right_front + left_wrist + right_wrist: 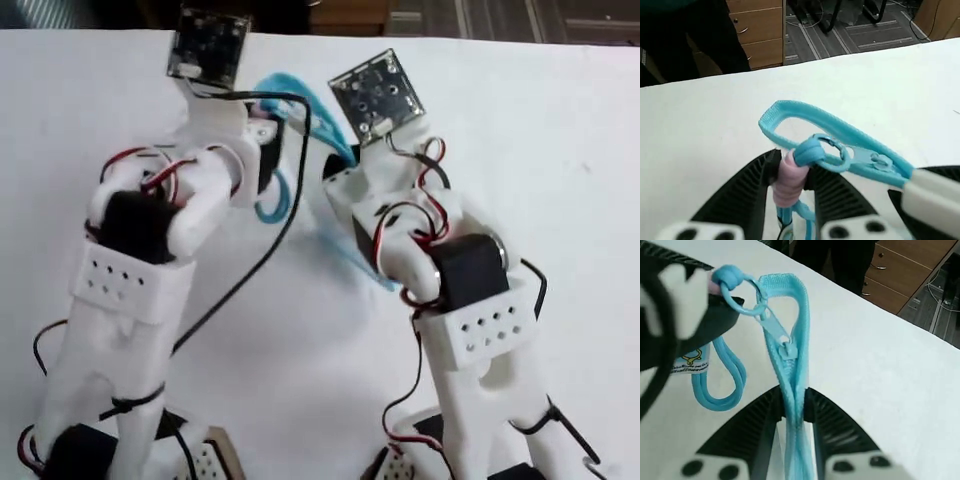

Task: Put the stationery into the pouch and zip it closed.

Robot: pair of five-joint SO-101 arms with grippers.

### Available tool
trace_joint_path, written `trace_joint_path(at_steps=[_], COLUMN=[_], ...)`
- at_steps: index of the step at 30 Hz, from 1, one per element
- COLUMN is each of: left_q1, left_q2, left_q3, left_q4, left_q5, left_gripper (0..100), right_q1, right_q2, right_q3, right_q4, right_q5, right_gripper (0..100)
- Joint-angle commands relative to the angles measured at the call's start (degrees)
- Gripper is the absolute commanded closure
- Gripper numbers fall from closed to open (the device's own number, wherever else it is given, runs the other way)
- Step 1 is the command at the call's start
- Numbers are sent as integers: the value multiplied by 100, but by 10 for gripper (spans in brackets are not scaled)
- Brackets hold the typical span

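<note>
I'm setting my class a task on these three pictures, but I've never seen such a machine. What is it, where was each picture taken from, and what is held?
These are two small white robot arms at a white table. One picture looks down from above; the other two come from cameras on the arms' wrists. The left gripper is closed on the pink-covered cord attached to the zip pull of a light blue pouch. The right gripper pinches the pouch's zip edge. The zip's far end gapes open.
</note>
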Motion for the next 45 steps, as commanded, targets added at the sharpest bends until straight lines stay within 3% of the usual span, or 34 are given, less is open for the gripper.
trace_joint_path(at_steps=[1,11,15,23,29,38,45], left_q1=[-264,158,422,607,633,923,1090], left_q2=[-53,-53,-18,-44,-53,-211,-273], left_q3=[-426,-453,-655,-673,-699,-690,-690], left_q4=[26,26,149,105,220,413,633], left_q5=[105,149,879,1125,1143,1143,1143], left_gripper=[979,979,979,979,979,979,979], right_q1=[13,-4,-22,-673,-716,-778,-769], right_q2=[-338,-1174,-1596,-2492,-2800,-2835,-2782], right_q3=[97,659,712,1099,1846,1908,1591], right_q4=[92,119,110,154,145,189,154], right_q5=[62,18,18,62,62,18,9], right_gripper=[981,981,981,981,978,755,766])
